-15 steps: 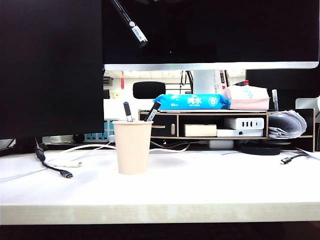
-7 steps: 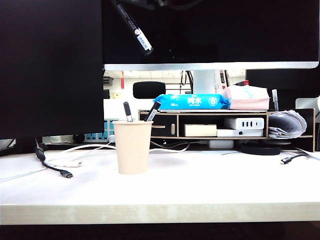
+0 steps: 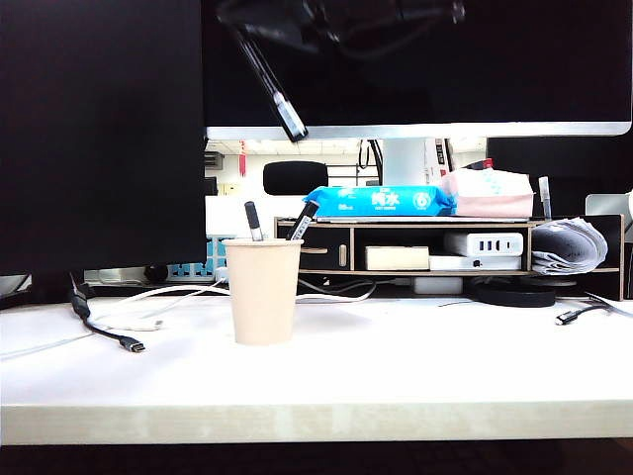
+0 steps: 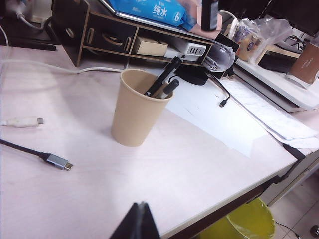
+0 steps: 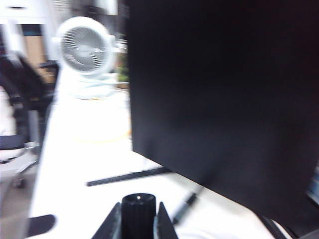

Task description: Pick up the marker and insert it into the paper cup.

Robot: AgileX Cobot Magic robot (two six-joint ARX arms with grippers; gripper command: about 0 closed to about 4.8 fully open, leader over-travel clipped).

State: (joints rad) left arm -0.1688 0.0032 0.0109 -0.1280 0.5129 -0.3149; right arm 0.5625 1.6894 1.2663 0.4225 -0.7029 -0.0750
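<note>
Overhead in the exterior view, the long slim all-black marker (image 3: 274, 91) with its white label near the low end has come lower and a little rightward over the past second, hanging tilted against the dark monitor. It is now above and slightly right of the plain cream-beige tapered paper cup (image 3: 262, 290), which stands on the pale desk (image 3: 415, 356) with two other pens (image 3: 278, 222) already poking out of it. The right pincer (image 3: 259, 28) carrying it is a dark blur at the top edge.

From the left wrist view, the same cup (image 4: 135, 108) sits well apart from the left pincer (image 4: 137, 223); only dark tips show, seemingly together with nothing between them, and that arm is parked.

From the right wrist view, the right pincer (image 5: 137, 219) is narrowly closed on the marker's black round end (image 5: 136, 209), seen end-on.

Judging by this, the carry is nearly over; what remains is lining the tip over the rim and lowering, minding the pens inside.
</note>
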